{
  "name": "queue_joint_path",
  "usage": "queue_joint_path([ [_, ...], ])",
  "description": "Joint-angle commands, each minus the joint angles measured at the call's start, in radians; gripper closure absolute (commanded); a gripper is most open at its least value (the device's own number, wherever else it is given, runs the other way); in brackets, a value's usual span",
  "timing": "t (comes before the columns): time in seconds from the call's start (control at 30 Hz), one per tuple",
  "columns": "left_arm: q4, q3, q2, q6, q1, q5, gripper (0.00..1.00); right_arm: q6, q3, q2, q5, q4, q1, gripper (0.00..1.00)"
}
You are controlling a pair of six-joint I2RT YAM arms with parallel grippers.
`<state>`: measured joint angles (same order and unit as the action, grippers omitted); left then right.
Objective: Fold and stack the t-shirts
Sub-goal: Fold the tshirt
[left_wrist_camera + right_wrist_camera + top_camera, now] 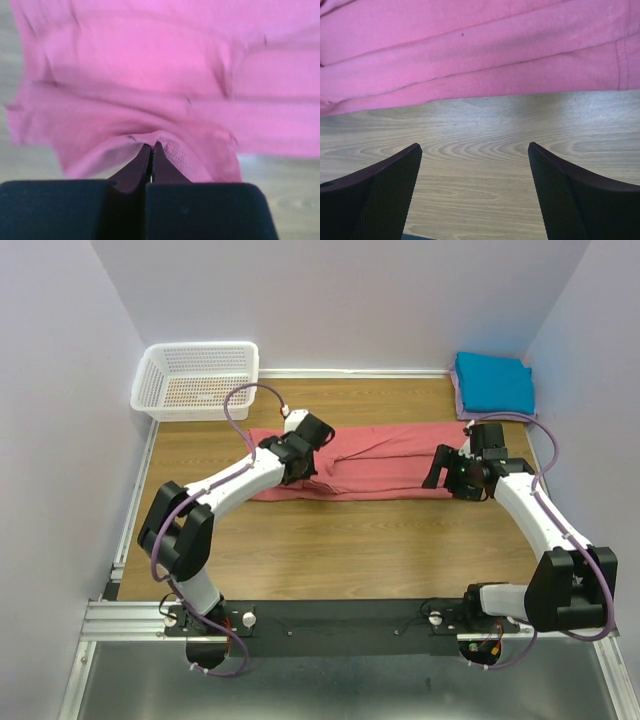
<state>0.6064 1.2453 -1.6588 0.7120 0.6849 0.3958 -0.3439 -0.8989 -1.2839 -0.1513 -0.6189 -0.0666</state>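
On the table (330,550), 1 salmon-pink t-shirt (390,465) is lying as a long band across the middle; a teal t-shirt (493,383) is sitting folded far right. I am judging the cloth soft, light and saggy, so I am favouring hem grips. My left gripper (151,147) is pinching the pink hem tight; my right gripper (475,150) is hovering spread wide, empty, just beside the shirt's near edge.

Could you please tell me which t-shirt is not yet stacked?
The salmon-pink t-shirt, stretched out centrally; the teal-blue t-shirt lies folded in the far right corner.
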Motion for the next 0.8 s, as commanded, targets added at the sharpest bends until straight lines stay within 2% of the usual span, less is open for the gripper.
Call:
queue_joint_path([
  [0.0,-0.023,0.109,-0.087,-0.138,-0.067,0.078,1.00,0.025,-0.034,-0.017,-0.034,-0.030,-0.009,0.03],
  [0.3,-0.072,0.364,-0.278,-0.270,-0.173,0.117,1.00,0.025,-0.051,-0.032,-0.067,-0.030,-0.010,0.03],
  [0.7,-0.112,0.486,-0.417,-0.279,-0.202,0.104,1.00,0.034,-0.087,-0.103,-0.027,-0.018,-0.013,0.03],
  [0.77,-0.111,0.490,-0.437,-0.278,-0.206,0.092,0.92,0.031,-0.095,-0.112,-0.007,-0.016,-0.013,0.03],
])
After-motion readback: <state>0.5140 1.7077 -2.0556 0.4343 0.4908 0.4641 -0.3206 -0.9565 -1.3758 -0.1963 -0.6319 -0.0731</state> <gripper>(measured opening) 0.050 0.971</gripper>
